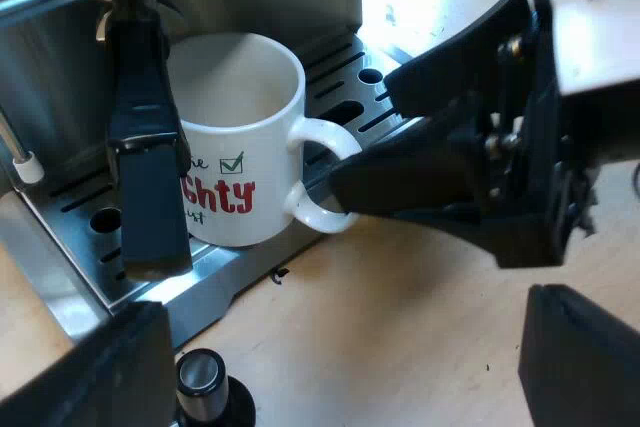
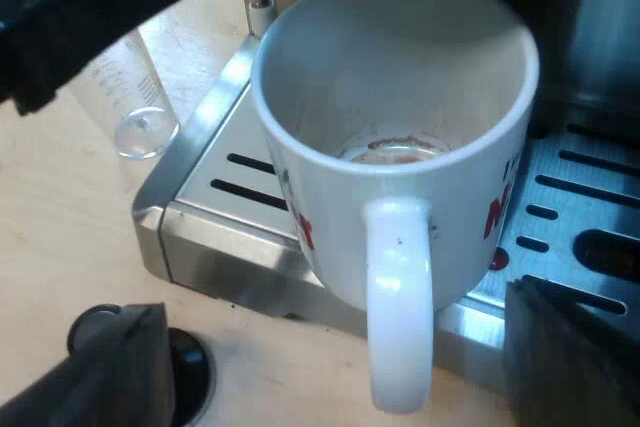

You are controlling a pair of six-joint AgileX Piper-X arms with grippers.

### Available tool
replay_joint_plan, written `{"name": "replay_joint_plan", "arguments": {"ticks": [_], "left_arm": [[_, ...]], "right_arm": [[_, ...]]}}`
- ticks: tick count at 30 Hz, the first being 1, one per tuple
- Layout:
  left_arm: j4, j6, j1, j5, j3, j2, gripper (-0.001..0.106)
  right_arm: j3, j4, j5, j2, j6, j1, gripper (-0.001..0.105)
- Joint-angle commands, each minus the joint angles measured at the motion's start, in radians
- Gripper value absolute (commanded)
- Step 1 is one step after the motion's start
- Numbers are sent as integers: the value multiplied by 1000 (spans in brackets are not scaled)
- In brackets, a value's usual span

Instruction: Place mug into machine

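A white mug (image 1: 235,137) with red lettering stands upright on the espresso machine's (image 1: 60,37) metal drip tray (image 1: 90,277). In the right wrist view the mug (image 2: 400,107) is empty, with a brown ring at its bottom. My right gripper (image 2: 340,347) is open, with the mug's handle (image 2: 400,297) between its fingers and a gap on both sides. From the left wrist view, that right gripper (image 1: 365,132) reaches in at the handle (image 1: 325,177). My left gripper (image 1: 340,347) is open above the wooden table, holding nothing.
The holder's dark handle (image 1: 145,167) sticks out from the machine's front, close beside the mug. A tamper with a black knob (image 1: 205,387) stands on the table by the tray's corner. A measuring glass (image 2: 135,97) stands beside the machine. A steam wand tip (image 1: 25,162) hangs nearby.
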Motion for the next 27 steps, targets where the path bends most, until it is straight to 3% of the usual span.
{"name": "replay_joint_plan", "arguments": {"ticks": [1,7,12,17,27], "left_arm": [[-2,-4,-3,16,-1,-3,72],[-2,-4,-3,15,-1,-3,72],[-2,-4,-3,15,-1,-3,72],[-2,-4,-3,15,-1,-3,72],[-2,-4,-3,15,-1,-3,72]], "right_arm": [[-4,-32,8,12,-14,-4,68],[-6,-81,6,37,-44,-17,45],[-6,-91,-3,49,-45,-48,44],[-6,-109,-75,49,-45,-75,44],[-6,-109,-69,49,-73,-91,44]]}}
